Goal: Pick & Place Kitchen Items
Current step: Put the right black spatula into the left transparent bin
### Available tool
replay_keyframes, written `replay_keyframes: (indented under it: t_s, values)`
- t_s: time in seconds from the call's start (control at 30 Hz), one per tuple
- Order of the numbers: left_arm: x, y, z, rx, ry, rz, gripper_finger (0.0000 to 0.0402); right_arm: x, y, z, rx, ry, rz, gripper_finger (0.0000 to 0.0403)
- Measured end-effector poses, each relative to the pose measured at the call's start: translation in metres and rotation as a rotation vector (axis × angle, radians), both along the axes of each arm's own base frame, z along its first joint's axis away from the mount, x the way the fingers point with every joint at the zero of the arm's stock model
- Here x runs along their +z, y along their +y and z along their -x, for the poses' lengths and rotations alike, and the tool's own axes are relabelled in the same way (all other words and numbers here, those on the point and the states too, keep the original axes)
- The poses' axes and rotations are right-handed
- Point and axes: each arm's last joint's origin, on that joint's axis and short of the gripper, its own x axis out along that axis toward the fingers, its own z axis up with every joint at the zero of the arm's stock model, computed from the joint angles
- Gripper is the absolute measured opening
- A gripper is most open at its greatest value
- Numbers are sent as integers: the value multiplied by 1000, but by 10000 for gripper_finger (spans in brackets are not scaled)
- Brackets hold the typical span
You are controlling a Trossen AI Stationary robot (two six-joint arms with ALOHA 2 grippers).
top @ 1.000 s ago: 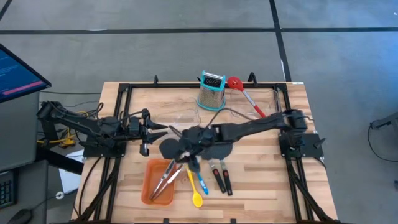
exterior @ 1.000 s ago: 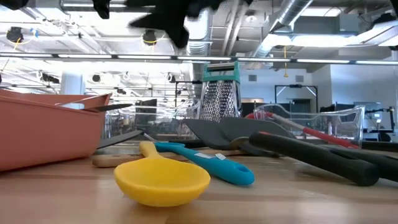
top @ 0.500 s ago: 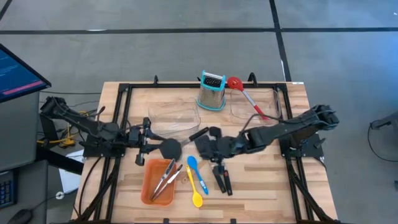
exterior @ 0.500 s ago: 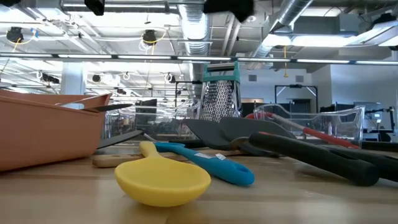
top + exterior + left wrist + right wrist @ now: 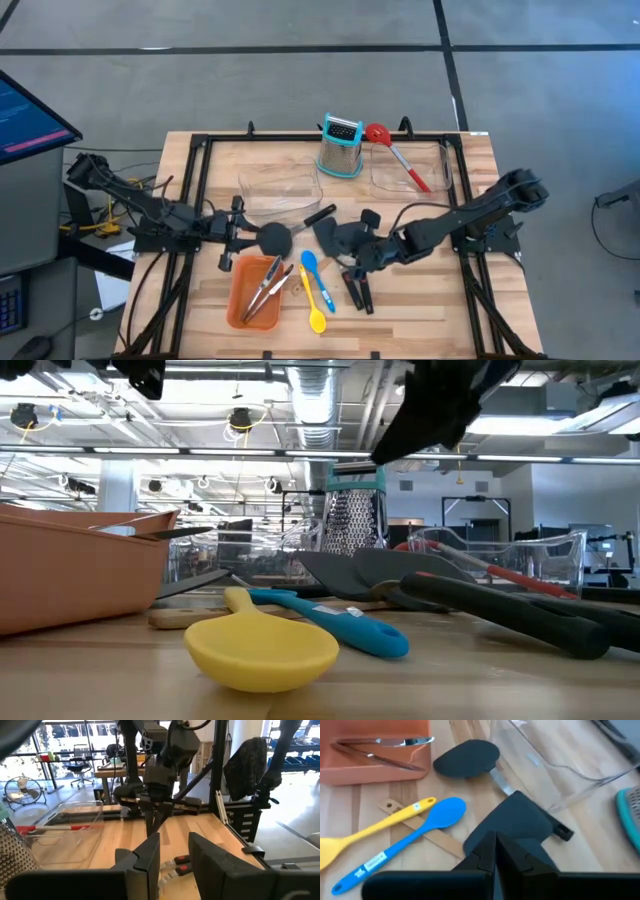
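My left gripper (image 5: 240,242) is open and empty, just left of a black round-headed spatula (image 5: 272,238) that lies flat on the table. My right gripper (image 5: 362,250) is shut and empty above a dark grey spatula (image 5: 515,820). The low view shows the right gripper (image 5: 440,400) a little above the table. A blue spoon (image 5: 316,276) and a yellow spoon (image 5: 316,312) lie across a wooden slotted spatula (image 5: 435,837). Steel tongs (image 5: 265,290) lie in the orange tray (image 5: 240,300). Two black-handled tools (image 5: 356,288) lie near my right gripper. A red slotted spoon (image 5: 398,158) lies in a clear bin.
A steel grater with teal trim (image 5: 340,146) stands at the far middle. Two clear bins (image 5: 280,190) (image 5: 410,168) sit on either side of it. A black frame (image 5: 200,150) runs around the table's edges. Bare wood shows at the near right.
My right gripper has drawn back from above the black round spatula toward the table's right, over the grey spatula. My left gripper has moved a little toward the near edge, beside the black round spatula. The utensils lie where they were.
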Motion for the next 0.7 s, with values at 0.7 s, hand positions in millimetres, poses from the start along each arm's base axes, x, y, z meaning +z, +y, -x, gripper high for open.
replay_keyframes:
  t_s: [0.7]
  values:
    - [-1, 0, 0, 1, 5, 30, 90, -18, -26, 19, -432, 239, -397, 0]
